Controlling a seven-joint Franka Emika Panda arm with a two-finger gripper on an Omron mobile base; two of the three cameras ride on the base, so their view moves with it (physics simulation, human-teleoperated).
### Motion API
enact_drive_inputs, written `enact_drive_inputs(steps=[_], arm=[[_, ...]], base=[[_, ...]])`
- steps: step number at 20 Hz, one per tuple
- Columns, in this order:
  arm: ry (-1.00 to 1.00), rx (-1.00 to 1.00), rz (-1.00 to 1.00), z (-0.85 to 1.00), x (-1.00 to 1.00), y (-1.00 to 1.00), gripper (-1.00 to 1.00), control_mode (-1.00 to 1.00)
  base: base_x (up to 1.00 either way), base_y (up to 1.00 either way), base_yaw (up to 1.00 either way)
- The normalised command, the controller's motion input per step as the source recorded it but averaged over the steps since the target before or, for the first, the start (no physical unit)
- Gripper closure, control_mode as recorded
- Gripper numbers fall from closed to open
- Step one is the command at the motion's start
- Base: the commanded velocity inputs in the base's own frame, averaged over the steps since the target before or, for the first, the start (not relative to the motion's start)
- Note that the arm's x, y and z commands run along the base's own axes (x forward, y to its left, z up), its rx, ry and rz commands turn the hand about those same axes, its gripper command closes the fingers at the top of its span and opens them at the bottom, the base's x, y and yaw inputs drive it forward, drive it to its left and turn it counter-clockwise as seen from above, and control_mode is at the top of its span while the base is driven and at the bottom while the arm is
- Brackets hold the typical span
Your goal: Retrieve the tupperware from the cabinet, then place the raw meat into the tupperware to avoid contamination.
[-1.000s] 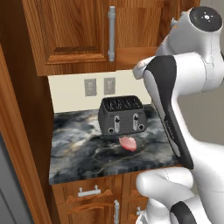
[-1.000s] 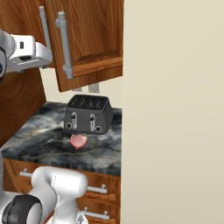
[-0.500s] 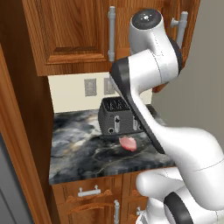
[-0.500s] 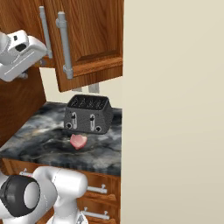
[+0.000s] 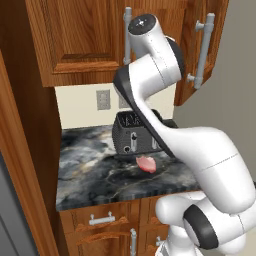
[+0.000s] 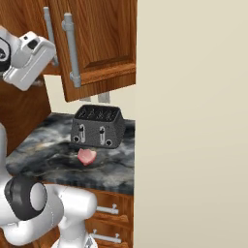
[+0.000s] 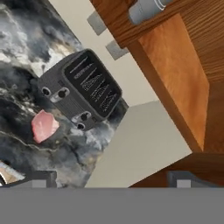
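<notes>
Reddish-brown wood takes up the top of both base views: the cabinet [image 5: 85,42], an upper wall unit with panelled doors and long grey bar handles [image 5: 127,35]. In the left base view its right door [image 5: 197,55] stands swung a little outward at the upper right of the frame, while the left door lies flat and shut. In the right base view that same door [image 6: 97,43] hangs at the upper middle, its handle [image 6: 71,48] running down the left part of the panel.

Below, in the middle of each base view, a dark marbled counter [image 5: 85,170] carries a dark grey four-slot toaster [image 5: 132,137]. The raw meat [image 5: 145,163], a small pink-red slab, lies flat on the counter just in front of the toaster, near its right half in the left base view; in the right base view the meat [image 6: 86,156] sits below the toaster [image 6: 97,127]. Two grey outlet plates [image 5: 103,99] sit on the cream wall behind.

The white arm rises through the centre of the left base view up to the cabinet doors. In the hand view the gripper [image 7: 111,179] shows its two dark fingertips [image 7: 41,178] far apart at the bottom edge, spread wide with nothing between them. Beyond them lie the toaster [image 7: 81,89] at centre left and the meat [image 7: 43,126] at the left edge. The inside of the open cabinet fills the upper right.

Lower drawers with short handles [image 5: 102,219] run along the bottom of the left base view.
</notes>
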Motion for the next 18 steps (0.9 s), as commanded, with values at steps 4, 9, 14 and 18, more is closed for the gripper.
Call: enact_drive_inputs(steps=[4,9,14,18], arm=[[0.03,-0.09,0.01,-0.06,0.18,-0.08,-1.0,-1.0],[0.02,-0.11,-0.07,-0.07,0.01,-0.06,-1.0,-1.0],[0.1,-0.18,-0.08,0.0,0.02,-0.09,-1.0,-1.0],[0.14,-0.13,-0.08,0.0,0.0,-0.28,-1.0,-1.0]], base=[[0.0,0.0,0.0],[0.0,0.0,0.0],[0.0,0.0,0.0],[0.0,0.0,0.0]])
